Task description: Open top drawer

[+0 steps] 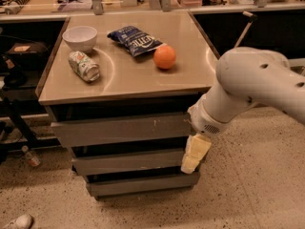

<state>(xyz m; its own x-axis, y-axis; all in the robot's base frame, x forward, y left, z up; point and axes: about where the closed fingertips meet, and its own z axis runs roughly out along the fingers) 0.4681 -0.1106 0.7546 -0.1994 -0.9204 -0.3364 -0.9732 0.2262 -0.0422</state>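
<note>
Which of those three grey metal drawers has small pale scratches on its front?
The top drawer, the widest grey metal front; the two narrower drawers below look unscratched. The robot's pale gripper hangs beside the middle drawer's right end.

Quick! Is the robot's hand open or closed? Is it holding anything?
Gripper: cannot be told whether it is open or closed. It points down by the right end of the drawers, just below the top drawer.

The wide grey top drawer (121,130), faintly scratched, sits closed, the gripper (195,155) just below its right end.
</note>
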